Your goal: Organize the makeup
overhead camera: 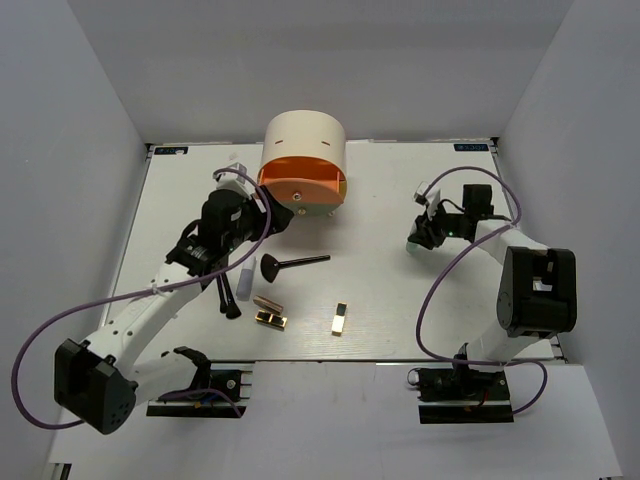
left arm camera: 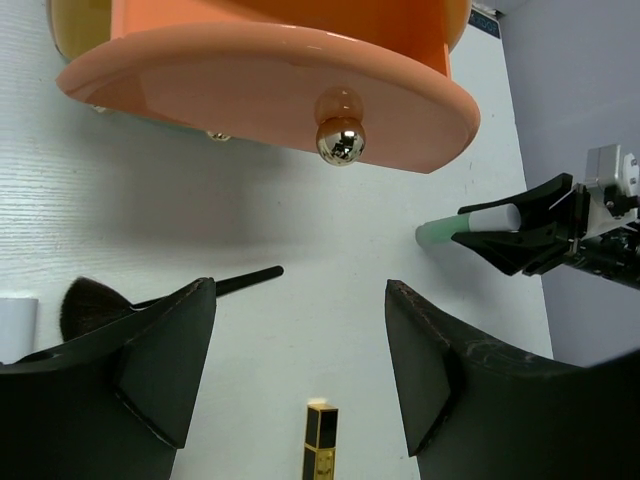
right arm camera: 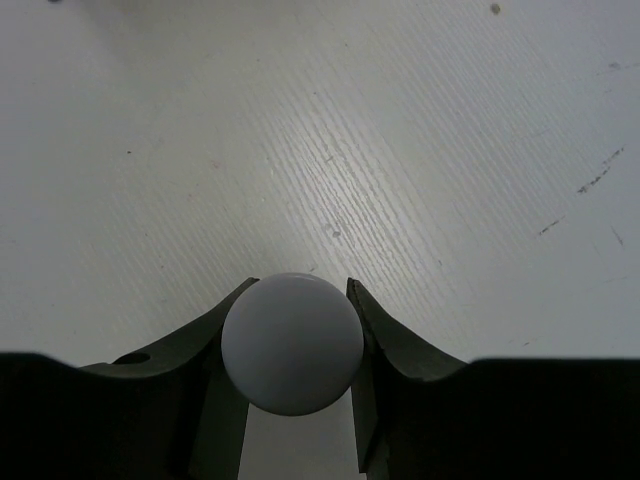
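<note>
My right gripper [overhead camera: 416,240] is shut on the mint-green bottle [left arm camera: 452,231] at the table's right side. In the right wrist view the bottle's round pale end [right arm camera: 292,345] sits between the fingers [right arm camera: 383,335], a little above the table. My left gripper [overhead camera: 260,213] is open and empty, facing the orange drawer [left arm camera: 270,90] and its gold knob [left arm camera: 340,141]. The fan-headed brush [overhead camera: 291,264], white tube [overhead camera: 243,284], black brushes [overhead camera: 226,296], copper lipstick [overhead camera: 266,303] and two gold-and-black cases [overhead camera: 271,319] [overhead camera: 340,319] lie on the table in front of the left arm.
The big cream cylindrical box [overhead camera: 305,143] stands at the back centre, its orange drawer pulled out toward the left gripper. White walls enclose the table [overhead camera: 400,300] on three sides.
</note>
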